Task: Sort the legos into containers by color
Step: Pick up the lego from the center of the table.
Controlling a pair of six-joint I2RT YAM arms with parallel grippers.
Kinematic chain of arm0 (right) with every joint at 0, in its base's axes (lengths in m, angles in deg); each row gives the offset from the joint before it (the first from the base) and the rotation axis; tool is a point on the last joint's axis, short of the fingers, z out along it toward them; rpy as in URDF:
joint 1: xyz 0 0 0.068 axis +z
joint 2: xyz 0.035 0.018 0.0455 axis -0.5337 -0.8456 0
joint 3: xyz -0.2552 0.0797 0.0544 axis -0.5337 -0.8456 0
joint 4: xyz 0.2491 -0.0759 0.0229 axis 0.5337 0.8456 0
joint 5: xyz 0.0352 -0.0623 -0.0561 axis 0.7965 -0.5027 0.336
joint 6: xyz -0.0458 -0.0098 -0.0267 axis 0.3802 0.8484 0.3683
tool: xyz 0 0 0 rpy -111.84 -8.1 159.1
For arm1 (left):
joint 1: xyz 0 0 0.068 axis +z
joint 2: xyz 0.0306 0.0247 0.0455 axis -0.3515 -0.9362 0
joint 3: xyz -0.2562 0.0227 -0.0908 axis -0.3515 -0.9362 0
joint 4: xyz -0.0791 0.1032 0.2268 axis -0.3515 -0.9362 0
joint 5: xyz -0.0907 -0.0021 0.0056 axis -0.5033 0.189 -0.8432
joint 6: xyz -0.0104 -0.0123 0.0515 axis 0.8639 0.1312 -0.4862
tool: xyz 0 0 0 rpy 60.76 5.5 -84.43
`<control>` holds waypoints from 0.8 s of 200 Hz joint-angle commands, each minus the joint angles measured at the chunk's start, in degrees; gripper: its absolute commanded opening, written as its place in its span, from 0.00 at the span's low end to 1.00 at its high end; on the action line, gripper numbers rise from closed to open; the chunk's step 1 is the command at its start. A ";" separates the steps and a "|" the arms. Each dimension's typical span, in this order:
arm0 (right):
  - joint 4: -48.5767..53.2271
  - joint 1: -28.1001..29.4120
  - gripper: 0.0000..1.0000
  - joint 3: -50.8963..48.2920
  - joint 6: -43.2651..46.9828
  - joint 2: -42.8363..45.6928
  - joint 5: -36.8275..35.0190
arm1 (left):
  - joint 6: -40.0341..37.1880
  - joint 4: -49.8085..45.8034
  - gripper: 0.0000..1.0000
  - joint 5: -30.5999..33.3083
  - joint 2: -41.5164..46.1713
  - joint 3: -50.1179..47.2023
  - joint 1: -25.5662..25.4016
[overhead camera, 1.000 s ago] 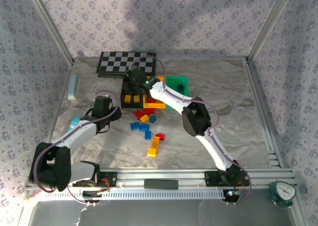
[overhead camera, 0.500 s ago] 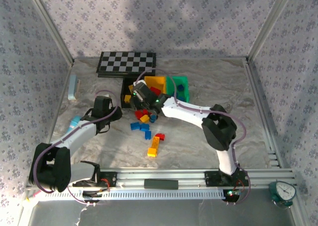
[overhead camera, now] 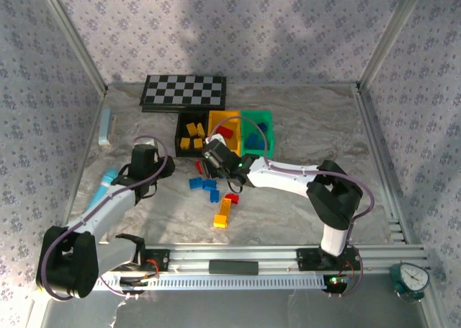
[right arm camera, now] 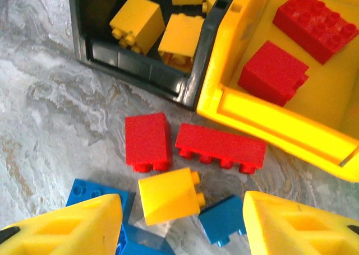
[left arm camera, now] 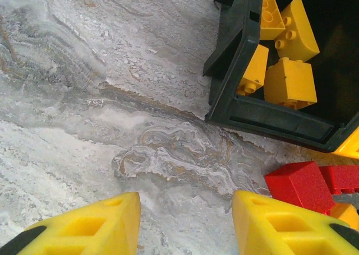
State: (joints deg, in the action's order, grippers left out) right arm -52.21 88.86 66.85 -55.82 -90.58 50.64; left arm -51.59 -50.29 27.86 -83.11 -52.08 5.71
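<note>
Left pincer (left arm camera: 185,210) and right pincer (right arm camera: 182,210) gape over marbled tabletop (overhead camera: 324,126) (floral wallpaper (overhead camera: 252,32) around).

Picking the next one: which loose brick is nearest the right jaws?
The yellow brick, centred just ahead of the open right jaws. The blue bricks sit off to either side, and the two red bricks lie farther ahead.

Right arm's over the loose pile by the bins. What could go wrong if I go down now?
The yellow brick under the open right tool is crowded by a blue brick, so closing could pinch both or flick one away. The long red brick lies close to the yellow bin; a descent slightly off could knock that bin. The left tool hangs near the black bin, so the arms may crowd.
</note>
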 commanded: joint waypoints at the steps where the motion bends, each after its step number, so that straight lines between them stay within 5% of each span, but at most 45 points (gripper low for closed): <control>1: -0.87 1.34 0.61 -1.34 -1.39 2.71 -3.51 | 0.39 1.92 0.46 0.64 1.36 -0.45 0.44; 87: 1.21 5.54 0.68 -4.95 -6.78 2.40 -6.26 | 0.21 2.36 0.46 1.08 2.16 -1.06 0.46; 160: -2.43 4.70 0.71 -6.22 -12.74 -1.02 0.51 | 0.12 2.52 0.47 1.47 1.38 -1.15 0.45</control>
State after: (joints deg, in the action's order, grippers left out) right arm -53.11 94.17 61.30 -65.00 -89.82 48.26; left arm -51.61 -49.09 28.71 -81.88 -53.33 5.71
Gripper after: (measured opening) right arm 0.712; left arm 0.465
